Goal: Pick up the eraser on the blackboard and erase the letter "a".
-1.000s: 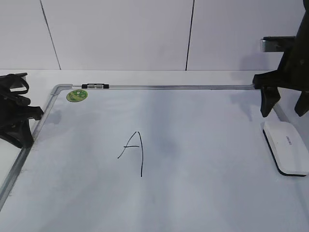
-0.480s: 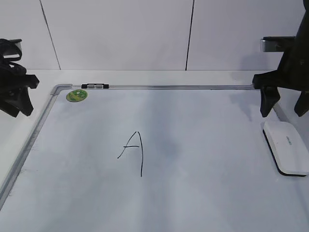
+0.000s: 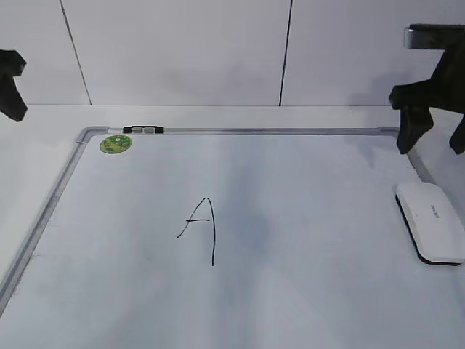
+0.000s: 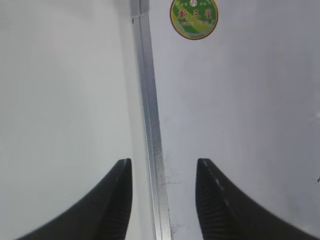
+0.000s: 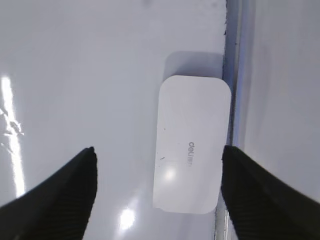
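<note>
At the far left of the exterior view, the black left gripper [image 3: 10, 83] is hanging above the table, mostly cut off by the picture's edge. In the left wrist view its two ribbed black fingers [image 4: 114, 205] are standing apart with nothing between them, straddling the board's left frame rail.

The large white dry-erase blackboard with a silver-grey metal frame [image 3: 240, 131] is lying flat and filling most of the scene; its near edge is running out of the picture. A round green sticker [image 3: 116, 143] is sitting in its far left corner (its printing is too small to read). Near the middle, slightly left, a thin black marker letter [image 3: 200, 227] is showing, tall and angular.

The white rounded-rectangular plastic eraser [image 3: 431, 220] is lying on the board against the right frame rail, with small grey lettering on top and a dark underside just peeking out; its right end is cropped.

The black right gripper [image 5: 159, 187] is hovering above it, spread wide and clear of it.
</note>
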Robot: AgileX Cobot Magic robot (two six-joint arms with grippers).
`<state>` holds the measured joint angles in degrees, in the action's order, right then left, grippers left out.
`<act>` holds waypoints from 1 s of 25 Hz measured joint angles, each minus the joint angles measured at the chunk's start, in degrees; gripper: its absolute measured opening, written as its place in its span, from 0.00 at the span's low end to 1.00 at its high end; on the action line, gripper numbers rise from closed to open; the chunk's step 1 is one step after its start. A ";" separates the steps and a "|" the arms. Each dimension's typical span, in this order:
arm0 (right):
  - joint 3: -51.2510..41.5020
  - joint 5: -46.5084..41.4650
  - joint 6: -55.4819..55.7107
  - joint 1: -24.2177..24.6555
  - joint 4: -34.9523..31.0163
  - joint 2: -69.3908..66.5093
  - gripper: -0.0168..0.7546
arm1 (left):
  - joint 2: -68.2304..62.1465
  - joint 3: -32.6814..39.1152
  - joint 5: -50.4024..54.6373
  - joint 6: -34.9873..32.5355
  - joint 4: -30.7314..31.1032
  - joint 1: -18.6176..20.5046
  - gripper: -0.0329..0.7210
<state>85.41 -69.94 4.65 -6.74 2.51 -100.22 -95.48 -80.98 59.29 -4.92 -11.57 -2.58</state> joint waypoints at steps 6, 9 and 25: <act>0.00 -0.24 -0.04 0.00 -0.45 6.25 0.79 | 5.72 0.00 2.15 0.00 0.02 0.00 0.47; 0.00 -0.45 -0.04 0.00 -0.65 10.30 0.79 | 8.69 0.00 3.24 0.00 0.02 0.00 0.47; -10.01 -1.70 -0.04 0.00 -2.94 32.22 0.79 | 27.71 0.00 7.56 0.00 0.02 -1.91 0.47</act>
<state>75.40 -71.63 4.61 -6.74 -0.43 -68.00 -67.77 -80.98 66.85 -4.92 -11.54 -4.49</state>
